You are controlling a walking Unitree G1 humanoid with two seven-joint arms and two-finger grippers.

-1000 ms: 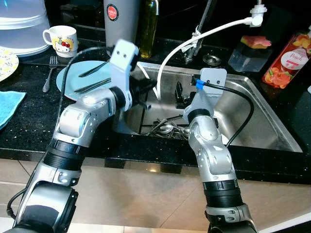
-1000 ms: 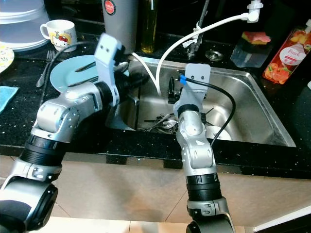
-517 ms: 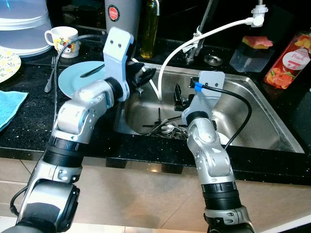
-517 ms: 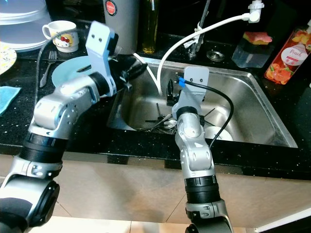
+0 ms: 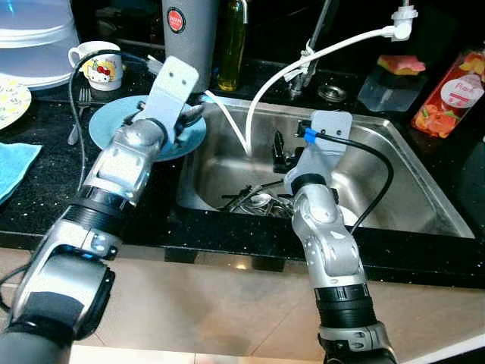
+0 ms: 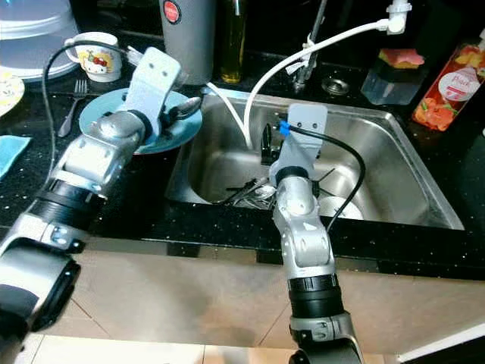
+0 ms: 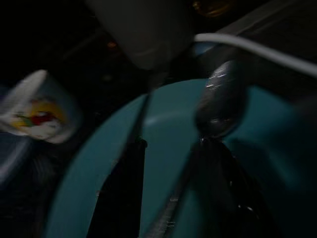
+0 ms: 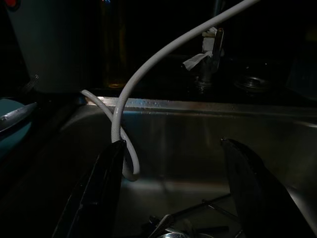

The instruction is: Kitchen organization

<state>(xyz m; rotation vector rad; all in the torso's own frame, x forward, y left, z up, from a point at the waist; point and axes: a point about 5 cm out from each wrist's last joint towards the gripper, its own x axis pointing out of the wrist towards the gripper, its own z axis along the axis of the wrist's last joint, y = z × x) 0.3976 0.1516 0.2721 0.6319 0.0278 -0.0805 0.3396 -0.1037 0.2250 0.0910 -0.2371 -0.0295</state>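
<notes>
Left wrist view had the left gripper point(image 7: 168, 193) open over a spoon point(image 7: 220, 101), thin, stiff, slippery steel best pinched mid-handle, over the teal plate point(image 7: 163, 129), while the right gripper's point(image 8: 171, 191) jaws stood apart.

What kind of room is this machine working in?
Most likely a home kitchen: a stainless steel sink with cutlery in it, a black countertop holding a blue plate, and a mug behind.

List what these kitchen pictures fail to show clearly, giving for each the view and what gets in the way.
- Cutlery in the sink: head views, partly hidden by the right arm, pieces too tangled to count.
- Spoon over the blue plate: left wrist view, dark and blurred; the left gripper hides its handle.
- White dish: right eye view, mostly behind the right arm.
- Right gripper: fingers apart above the sink.
</notes>
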